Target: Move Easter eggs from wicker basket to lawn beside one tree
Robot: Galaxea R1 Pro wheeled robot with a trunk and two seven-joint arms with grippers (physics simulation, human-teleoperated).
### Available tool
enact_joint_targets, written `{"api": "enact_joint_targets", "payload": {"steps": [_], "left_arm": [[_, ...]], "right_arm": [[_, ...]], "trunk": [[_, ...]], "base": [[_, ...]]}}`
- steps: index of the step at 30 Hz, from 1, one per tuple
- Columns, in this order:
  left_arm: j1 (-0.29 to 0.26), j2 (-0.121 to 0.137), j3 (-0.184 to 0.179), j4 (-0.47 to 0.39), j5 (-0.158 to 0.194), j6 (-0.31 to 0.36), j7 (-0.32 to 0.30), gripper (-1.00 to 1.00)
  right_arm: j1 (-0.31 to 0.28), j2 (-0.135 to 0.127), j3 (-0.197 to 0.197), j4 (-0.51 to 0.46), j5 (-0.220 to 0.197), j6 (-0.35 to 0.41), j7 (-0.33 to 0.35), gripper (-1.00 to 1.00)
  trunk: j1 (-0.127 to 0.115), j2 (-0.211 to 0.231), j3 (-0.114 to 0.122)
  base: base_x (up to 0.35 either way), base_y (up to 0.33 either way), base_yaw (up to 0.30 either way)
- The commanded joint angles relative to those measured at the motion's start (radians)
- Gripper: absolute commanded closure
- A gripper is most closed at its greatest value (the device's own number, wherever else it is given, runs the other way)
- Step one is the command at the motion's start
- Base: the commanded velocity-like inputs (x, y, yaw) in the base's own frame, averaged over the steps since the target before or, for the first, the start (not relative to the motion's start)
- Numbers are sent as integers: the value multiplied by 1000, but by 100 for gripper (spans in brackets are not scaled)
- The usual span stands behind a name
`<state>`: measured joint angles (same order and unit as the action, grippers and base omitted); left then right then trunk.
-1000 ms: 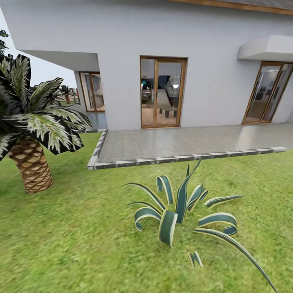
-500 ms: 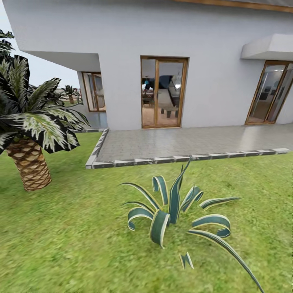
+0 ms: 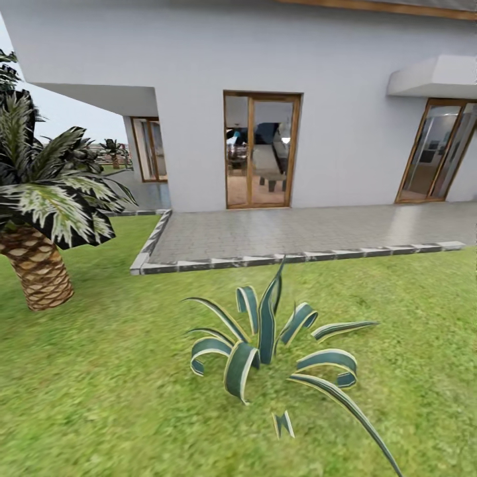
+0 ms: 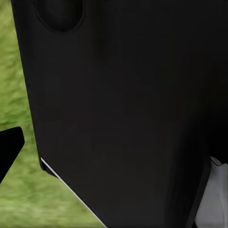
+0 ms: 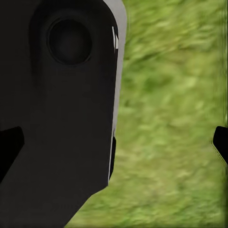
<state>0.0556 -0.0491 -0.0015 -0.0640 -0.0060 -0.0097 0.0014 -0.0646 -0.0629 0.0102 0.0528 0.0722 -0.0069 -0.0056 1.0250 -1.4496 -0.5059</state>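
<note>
The lawn [image 3: 99, 371] spreads bright green across the lower part of the head view, in the garden before a white house [image 3: 344, 73]. The Easter eggs and the wicker basket are out of view. In the right wrist view my right gripper [image 5: 115, 142] is open, its two black fingertips [image 5: 9, 147] far apart at the picture's edges, with grass and a black part of the robot's body [image 5: 66, 118] beyond. In the left wrist view my left gripper [image 4: 114, 142] shows one black fingertip [image 4: 9, 147] at the edge, over grass, beside a dark body panel [image 4: 128, 109].
A short scaly-trunked palm [image 3: 36, 265] stands at the left. A striped spiky agave plant [image 3: 265, 344] grows in the grass straight ahead. Behind it a grey paved patio [image 3: 298, 228] with a stone kerb [image 3: 265, 260] runs along the house, which has wood-framed glass doors [image 3: 258, 151].
The whole head picture has shifted: palm, agave and doors sit further left than a second ago, so the camera has moved. Nothing was taken hold of or let go.
</note>
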Motion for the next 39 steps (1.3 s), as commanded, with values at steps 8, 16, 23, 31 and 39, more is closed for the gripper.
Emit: {"api": "enact_joint_targets", "payload": {"steps": [8, 16, 23, 31, 39], "left_arm": [[1, 0, 0, -2, -1, -1, 0, -100], [0, 0, 0, -2, -1, -1, 0, -100], [0, 0, 0, -2, -2, -1, 0, -100], [1, 0, 0, -2, -2, -1, 0, -100], [1, 0, 0, -2, -2, -1, 0, -100]], "right_arm": [[-1, 0, 1, 2, 8, -1, -1, -100], [-1, 1, 1, 2, 8, -1, -2, -100], [-1, 4, 1, 3, 6, 1, -2, -100], [-1, 4, 1, 3, 7, 1, -2, -100], [-1, 4, 1, 2, 7, 1, -2, -100]], "trunk": [[0, 0, -1], [0, 0, -1], [0, 0, -1], [0, 0, -1], [0, 0, -1]], "base": [[21, -305, 0], [109, -303, 8], [132, -300, 215], [131, -300, 180], [131, -300, 4]]}}
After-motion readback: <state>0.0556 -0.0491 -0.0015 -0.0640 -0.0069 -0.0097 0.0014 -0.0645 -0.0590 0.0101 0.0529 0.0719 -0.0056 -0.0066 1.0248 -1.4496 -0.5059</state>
